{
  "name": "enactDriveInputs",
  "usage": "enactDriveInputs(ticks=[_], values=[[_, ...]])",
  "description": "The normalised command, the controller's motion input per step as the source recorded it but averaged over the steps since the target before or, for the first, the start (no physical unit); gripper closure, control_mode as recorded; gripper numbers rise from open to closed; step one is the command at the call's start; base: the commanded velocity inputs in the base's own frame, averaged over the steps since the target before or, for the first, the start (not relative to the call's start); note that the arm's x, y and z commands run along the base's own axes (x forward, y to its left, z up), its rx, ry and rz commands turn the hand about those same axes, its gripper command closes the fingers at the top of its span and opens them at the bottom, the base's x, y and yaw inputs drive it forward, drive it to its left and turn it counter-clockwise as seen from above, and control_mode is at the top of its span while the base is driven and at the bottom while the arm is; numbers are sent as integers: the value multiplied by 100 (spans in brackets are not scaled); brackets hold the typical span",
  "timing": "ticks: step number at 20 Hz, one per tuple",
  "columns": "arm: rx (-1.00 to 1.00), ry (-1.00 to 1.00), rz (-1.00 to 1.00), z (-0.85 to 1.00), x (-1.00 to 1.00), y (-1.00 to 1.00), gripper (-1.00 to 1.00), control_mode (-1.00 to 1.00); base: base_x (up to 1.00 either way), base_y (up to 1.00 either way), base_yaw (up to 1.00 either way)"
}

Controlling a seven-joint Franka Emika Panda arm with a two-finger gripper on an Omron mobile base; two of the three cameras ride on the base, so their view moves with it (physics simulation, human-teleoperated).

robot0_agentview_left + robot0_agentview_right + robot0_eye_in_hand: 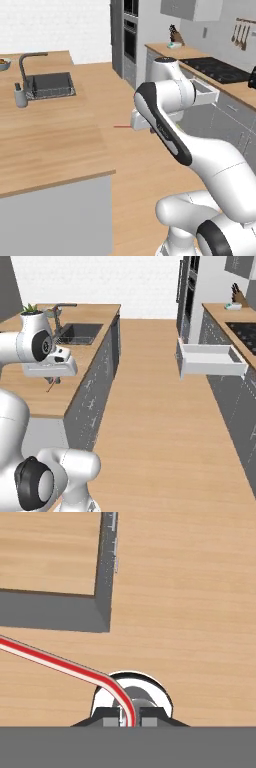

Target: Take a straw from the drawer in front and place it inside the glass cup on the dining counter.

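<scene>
The end effector (130,716) is closed on the straw (60,662), whose bent end is pinched between the two dark tips at the bottom of the hand view. From that grip the red stick curves up and runs away toward the left edge of the hand view, over wooden floor and past the corner of the dining worktop (45,552) with its grey side panel. In the left base view the straw (121,126) shows as a thin red line sticking out level to the left from the white hand, held in the air just beside the edge of the dining worktop (50,145), above the aisle floor. In the right base view the end effector (53,379) hangs below the white hand, over the near part of the dining worktop (37,401), with a short red piece of the straw (50,388) slanting down just under it. Farther along that worktop lie the dark sink (50,85) and the curved tap (27,62). Across the aisle, the drawer (210,361) stands pulled out from the grey cabinets, its white inside showing, well apart from the end effector.
</scene>
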Motion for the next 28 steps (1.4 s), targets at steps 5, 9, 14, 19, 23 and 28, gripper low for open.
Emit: enactDriveInputs(ticks=[5,9,14,19,23,28], values=[[0,0,0,0,0,0,100,100,-36,100,-16],[0,0,0,0,0,0,100,100,-26,100,-15],[0,0,0,0,0,0,100,100,-14,100,-16],[0,0,0,0,0,0,100,100,-13,100,-16],[0,0,0,0,0,0,100,100,-19,100,-15],[0,0,0,0,0,0,100,100,-26,100,-14]])
